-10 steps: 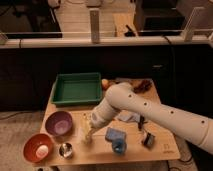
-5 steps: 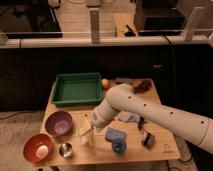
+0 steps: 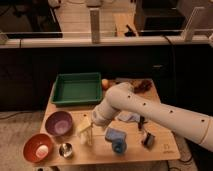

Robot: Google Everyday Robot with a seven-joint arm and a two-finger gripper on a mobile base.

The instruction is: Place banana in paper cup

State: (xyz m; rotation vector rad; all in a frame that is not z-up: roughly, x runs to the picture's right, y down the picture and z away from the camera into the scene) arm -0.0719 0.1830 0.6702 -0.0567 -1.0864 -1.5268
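My gripper point(image 3: 86, 131) hangs at the end of the white arm that reaches in from the right, pointing down over the front middle of the wooden table point(image 3: 161, 150). It stands open. Right under it is bare table. A pale yellow slanted shape shows at the gripper. I cannot tell whether it is part of the gripper itself or something that touches the fingers.
A green tray point(image 3: 77, 89) sits at the back left with an orange fruit point(image 3: 105, 83) beside it. A purple bowl point(image 3: 59, 123), a red-orange bowl point(image 3: 38, 148) and a shiny metal cup point(image 3: 65, 149) stand at the front left. A blue object point(image 3: 116, 139) and a small dark item point(image 3: 147, 140) lie to the right.
Almost nothing differs. The gripper stays over the bare table with its jaws just as wide, and the arm has barely shifted.
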